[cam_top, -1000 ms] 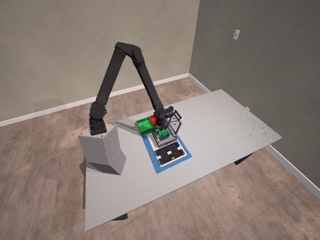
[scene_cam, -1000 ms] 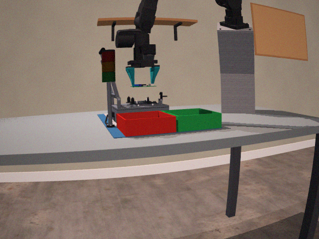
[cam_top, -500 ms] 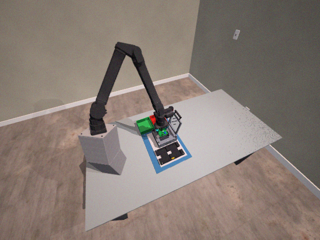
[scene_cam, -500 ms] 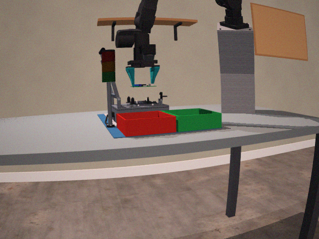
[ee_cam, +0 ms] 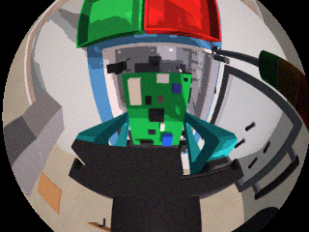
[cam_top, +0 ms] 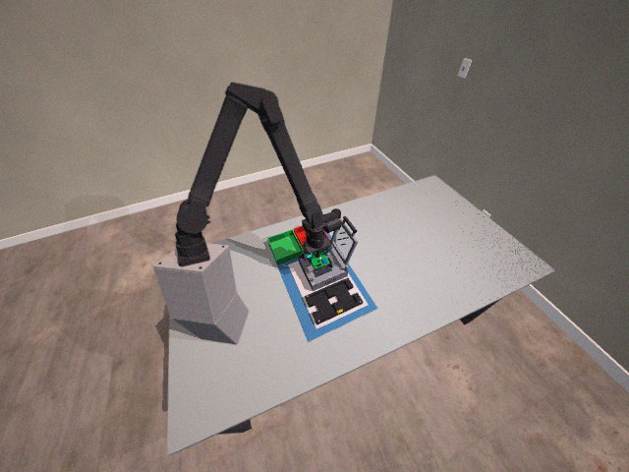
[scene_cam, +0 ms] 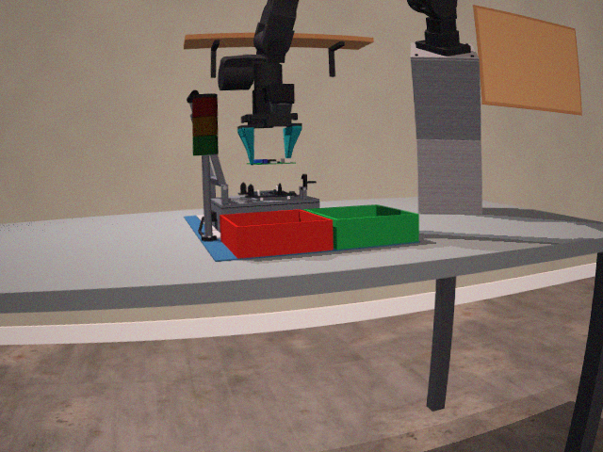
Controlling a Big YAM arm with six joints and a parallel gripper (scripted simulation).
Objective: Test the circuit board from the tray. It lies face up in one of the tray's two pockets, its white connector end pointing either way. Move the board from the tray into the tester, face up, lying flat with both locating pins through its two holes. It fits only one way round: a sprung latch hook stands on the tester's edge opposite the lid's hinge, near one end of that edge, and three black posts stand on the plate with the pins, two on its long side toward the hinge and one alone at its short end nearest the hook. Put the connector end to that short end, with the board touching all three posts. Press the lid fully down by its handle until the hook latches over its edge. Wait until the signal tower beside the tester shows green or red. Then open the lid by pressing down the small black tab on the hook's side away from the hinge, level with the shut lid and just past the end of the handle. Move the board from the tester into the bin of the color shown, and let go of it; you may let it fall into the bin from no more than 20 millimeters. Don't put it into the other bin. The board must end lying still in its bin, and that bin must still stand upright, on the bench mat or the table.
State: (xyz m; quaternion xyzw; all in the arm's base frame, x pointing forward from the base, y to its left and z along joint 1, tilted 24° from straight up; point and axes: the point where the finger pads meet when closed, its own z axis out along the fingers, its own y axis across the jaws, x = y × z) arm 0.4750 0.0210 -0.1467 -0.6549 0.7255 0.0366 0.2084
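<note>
one pincer (scene_cam: 268, 157) points straight down, gripping the board (scene_cam: 270, 162) above the tester (scene_cam: 265, 200).

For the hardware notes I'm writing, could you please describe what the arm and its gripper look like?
The arm is matte black throughout, built of long boxy links with rounded joint housings, and it stands on a grey pedestal. No cables or markings are visible. The gripper has a black blocky body and two teal fingers that taper downward like wedges.
</note>
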